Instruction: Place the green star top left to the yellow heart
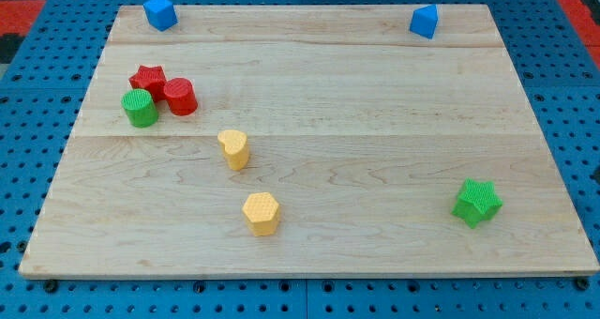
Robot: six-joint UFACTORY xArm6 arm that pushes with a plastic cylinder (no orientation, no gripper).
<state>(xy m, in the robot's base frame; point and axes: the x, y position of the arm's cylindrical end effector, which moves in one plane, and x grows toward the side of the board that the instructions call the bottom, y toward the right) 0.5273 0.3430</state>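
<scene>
Tip unseen; green star (477,203) near right edge, well apart from yellow heart (234,149).

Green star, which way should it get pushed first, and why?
Probably toward the view's left and a bit up. The green star sits far at the view's right, while the yellow heart is left of centre. My tip isn't visible, so it should first come in at the star's right side.

At the view's top left you have a blue cube (160,12) on the wooden board (375,94), and a blue block (425,22) near the top right. On the left sits a tight cluster — red star (147,77), red cylinder (179,97), green cylinder (140,108) — touching one another. A yellow hexagon (262,213) stands toward the bottom centre.
</scene>
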